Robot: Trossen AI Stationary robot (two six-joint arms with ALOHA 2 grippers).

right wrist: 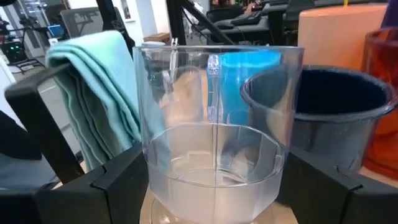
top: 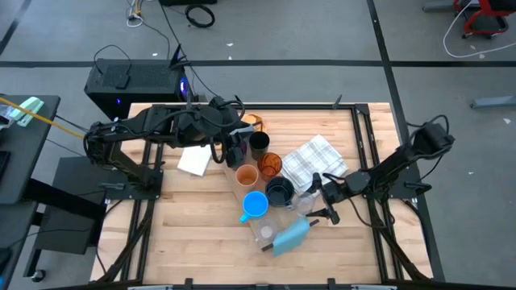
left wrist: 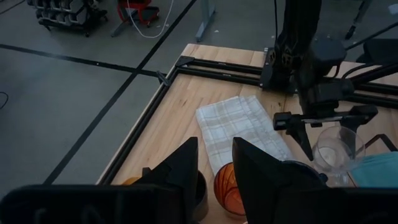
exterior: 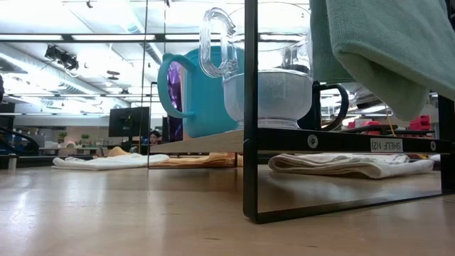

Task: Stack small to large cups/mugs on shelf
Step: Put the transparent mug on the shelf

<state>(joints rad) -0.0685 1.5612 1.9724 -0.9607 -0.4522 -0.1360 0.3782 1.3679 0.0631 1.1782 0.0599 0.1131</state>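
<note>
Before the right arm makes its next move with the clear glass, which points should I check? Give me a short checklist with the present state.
1. Clear glass tumbler sits inside the right claw: ok.
2. Grip firm: cannot tell.
3. Glass upright: ok.
4. Room beside the glass: not ok; dark navy mug and folded teal cloth stand close.
5. Left claw apart from it: ok; open, empty, above orange translucent cup.
</note>
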